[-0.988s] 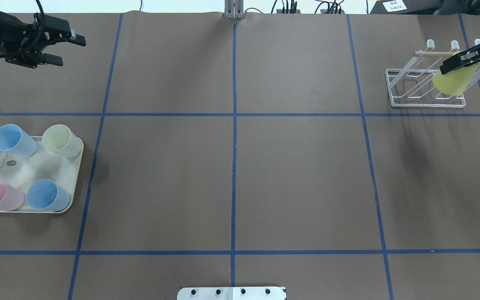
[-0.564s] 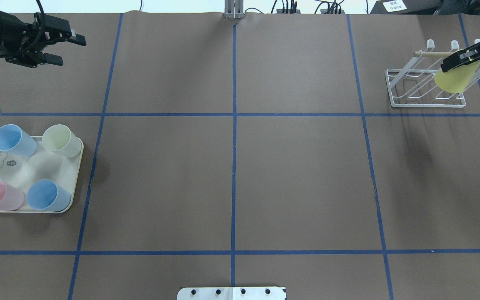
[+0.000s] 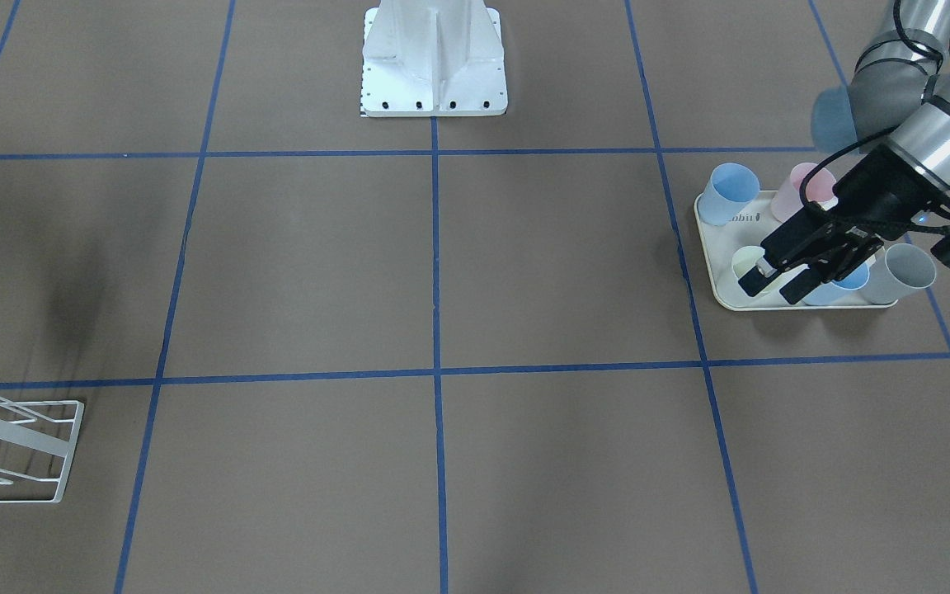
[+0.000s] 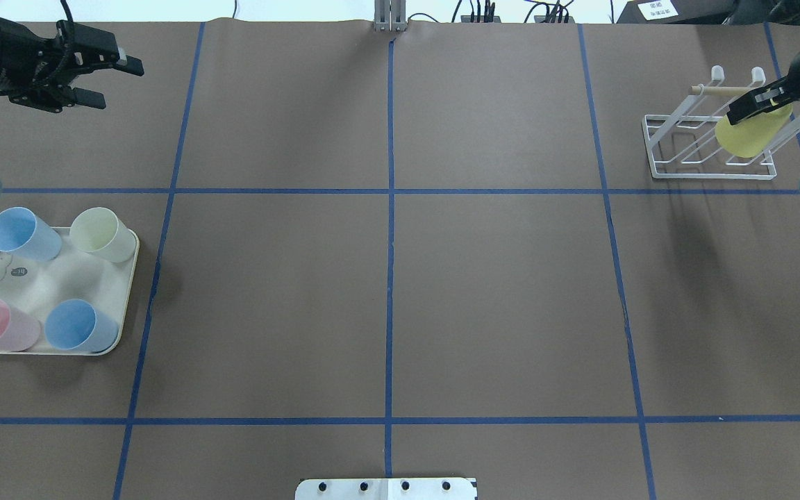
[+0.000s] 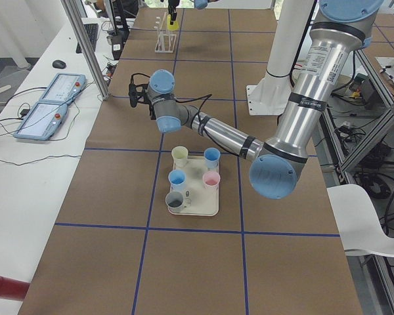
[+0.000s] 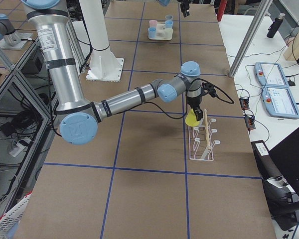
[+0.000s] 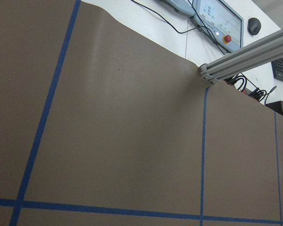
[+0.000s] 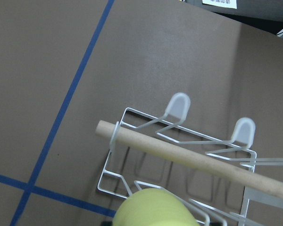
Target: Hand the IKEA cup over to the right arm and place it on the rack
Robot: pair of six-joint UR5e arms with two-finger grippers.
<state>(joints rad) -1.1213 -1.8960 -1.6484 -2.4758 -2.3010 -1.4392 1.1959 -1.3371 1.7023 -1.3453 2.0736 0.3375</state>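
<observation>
1. you are in the last step. the yellow cup [image 4: 751, 137] is with the right arm, so i judge the handover done and only the placing left.
2. the right gripper [image 4: 754, 105] is clamped on the cup's closed end. the cup hangs tilted over the right part of the rack [image 4: 712, 177], at the far right of the table, mouth down towards the wires.
3. you cannot tell from these views whether the mouth is over a prong yet or only beside one.
4. next, line the mouth up with one slanted prong, slide the cup down along that slant, and open the fingers only once it rests there.
5. watch the wooden dowel [image 8: 193, 160] across the top of the rack. it runs just beside the cup, and the neighbouring prongs are close too, so a sideways drift could catch the rim.
6. the left gripper [image 4: 121, 87] is at the far left, spread wide and holding nothing, well apart from the work.
7. the tray [image 4: 53, 278] at the near left holds the other cups [image 4: 23, 233], out of the way.
</observation>
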